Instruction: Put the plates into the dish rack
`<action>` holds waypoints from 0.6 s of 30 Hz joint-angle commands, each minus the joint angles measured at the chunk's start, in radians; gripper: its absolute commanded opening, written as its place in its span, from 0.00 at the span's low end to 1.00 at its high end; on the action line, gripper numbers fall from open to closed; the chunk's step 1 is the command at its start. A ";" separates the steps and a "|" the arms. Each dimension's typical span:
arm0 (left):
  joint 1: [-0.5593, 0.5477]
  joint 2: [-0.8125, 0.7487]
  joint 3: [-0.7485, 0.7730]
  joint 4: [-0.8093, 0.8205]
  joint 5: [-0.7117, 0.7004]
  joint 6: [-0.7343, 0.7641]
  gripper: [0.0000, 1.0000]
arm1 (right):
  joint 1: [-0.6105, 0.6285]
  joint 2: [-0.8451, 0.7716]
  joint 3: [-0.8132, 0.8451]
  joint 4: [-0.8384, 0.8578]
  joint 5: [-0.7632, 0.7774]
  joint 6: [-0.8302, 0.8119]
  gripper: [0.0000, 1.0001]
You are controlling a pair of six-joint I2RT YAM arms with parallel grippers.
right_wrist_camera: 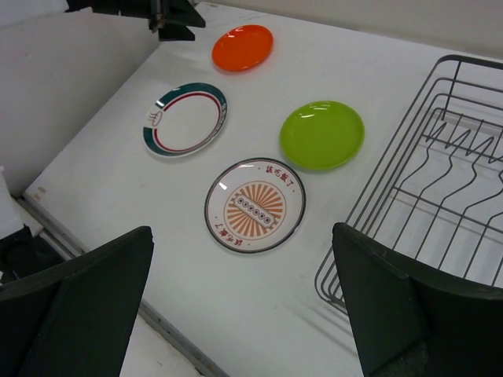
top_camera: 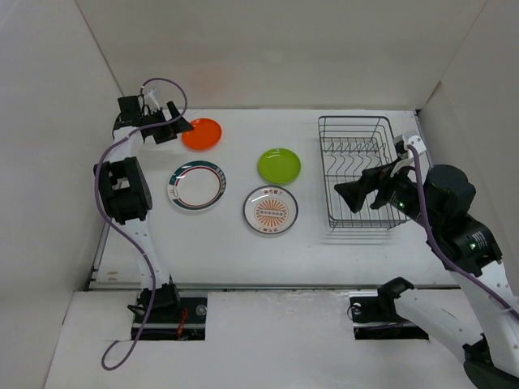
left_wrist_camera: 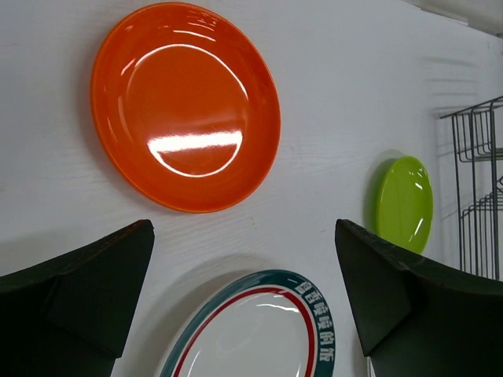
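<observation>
Left jaws: wide apart, with nothing between them.
Left gripper: it hangs just beside the orange plate, at the far left of the table. It looks ready to take that plate by its edge.
Right jaws: wide apart too, and empty.
Right gripper: it hovers over the near left side of the dish rack. Its camera looks at the sunburst plate.
Plate with green-and-red rim: it lies flat, nearer the arms than the orange plate.
Lime green plate: it lies flat, between the other plates and the rack.
Rack: it is empty. Its upright wires are there to hold plates on edge.
Job so far: all four plates lie on the table, so none is loaded yet.
Why the open jaws: I think a flat plate can only be pinched at its rim.
</observation>
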 commanded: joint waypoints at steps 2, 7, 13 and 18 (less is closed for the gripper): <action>0.002 -0.004 0.044 0.123 -0.086 -0.057 0.96 | 0.029 -0.019 -0.001 0.060 0.021 0.033 1.00; -0.007 0.037 0.058 0.149 -0.198 -0.081 0.94 | 0.049 0.017 0.020 0.060 0.054 0.044 1.00; -0.007 0.112 0.113 0.141 -0.194 -0.104 0.93 | 0.091 0.065 0.056 0.051 0.103 0.044 1.00; -0.025 0.186 0.161 0.115 -0.146 -0.104 0.91 | 0.109 0.096 0.065 0.060 0.132 0.044 1.00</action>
